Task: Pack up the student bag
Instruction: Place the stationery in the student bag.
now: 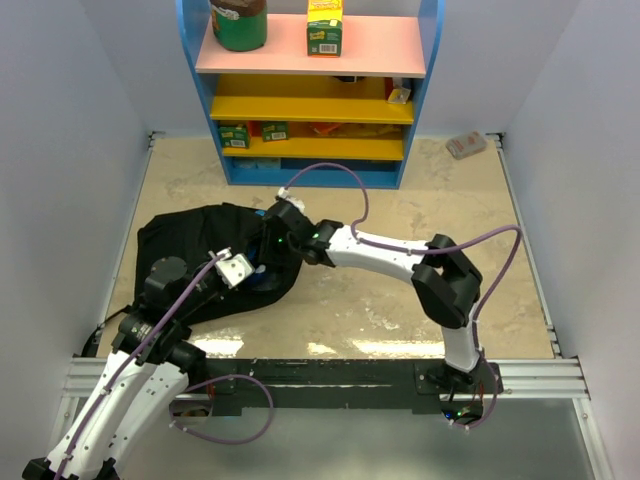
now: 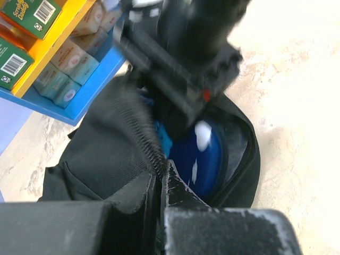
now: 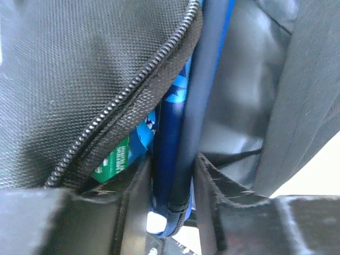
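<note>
The student bag (image 1: 185, 250), a black fabric backpack, lies on the table's left side with its zipper mouth facing right. My left gripper (image 2: 161, 180) is shut on the bag's zipper edge (image 2: 141, 133) and holds the mouth up. My right gripper (image 3: 172, 186) reaches into that mouth; its fingers press on both sides of a blue pencil case (image 3: 170, 138) standing on edge inside. From the left wrist view the pencil case (image 2: 199, 159) shows under the right gripper (image 2: 180, 58). A green-labelled item (image 3: 114, 159) is tucked beside it in the bag (image 3: 79, 69).
A blue shelf unit (image 1: 310, 165) stands at the back with a green canister (image 1: 240, 22), a yellow-green box (image 1: 324, 25) and small boxes on lower shelves. A small packet (image 1: 466, 145) lies at the back right. White walls close in both sides.
</note>
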